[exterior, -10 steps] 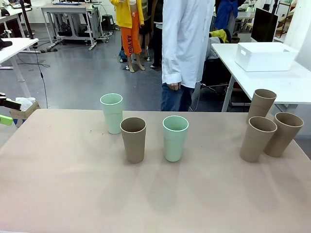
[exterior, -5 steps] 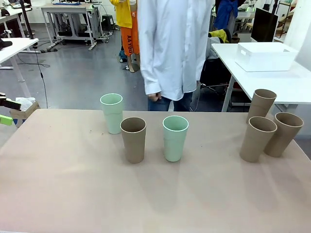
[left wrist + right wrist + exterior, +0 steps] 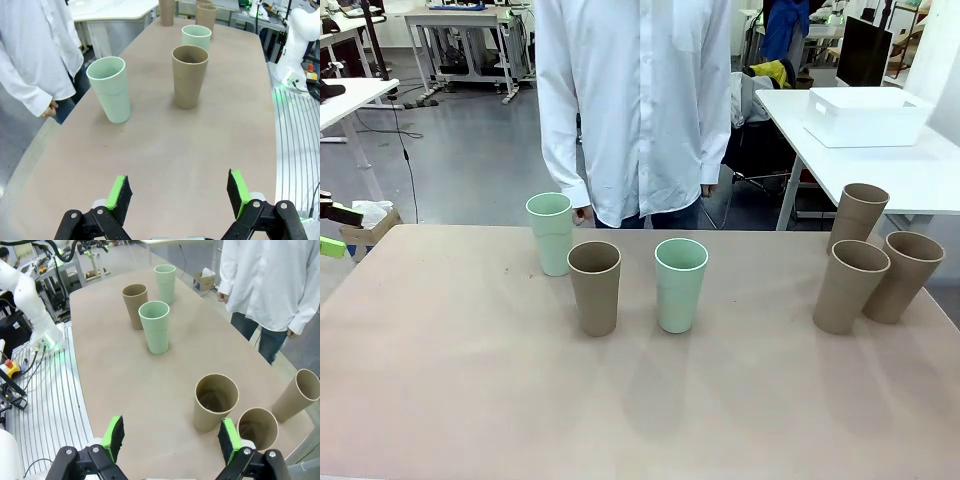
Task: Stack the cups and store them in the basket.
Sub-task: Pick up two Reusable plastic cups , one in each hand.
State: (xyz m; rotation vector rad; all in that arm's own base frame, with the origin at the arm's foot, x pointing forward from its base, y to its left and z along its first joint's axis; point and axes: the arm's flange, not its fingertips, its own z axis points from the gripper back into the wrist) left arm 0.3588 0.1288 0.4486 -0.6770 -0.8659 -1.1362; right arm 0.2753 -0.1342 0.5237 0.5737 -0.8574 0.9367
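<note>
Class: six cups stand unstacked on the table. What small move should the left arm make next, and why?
Probably ease the left gripper forward toward the nearest mint cup: its jaws stand open and empty, that cup is upright and apart from the brown cup beside it, and nothing is stacked yet.

Six cups stand upright, unstacked: a mint cup (image 3: 550, 233), tan cup (image 3: 594, 287) and second mint cup (image 3: 680, 285) mid-table, three tan cups (image 3: 850, 286) clustered right. The white basket (image 3: 865, 115) sits on a separate table, far right.

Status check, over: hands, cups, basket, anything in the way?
Left hand open, empty. Right hand open, empty. Six cups upright, none stacked; basket on the side table. Person at far edge, not reaching in.
</note>
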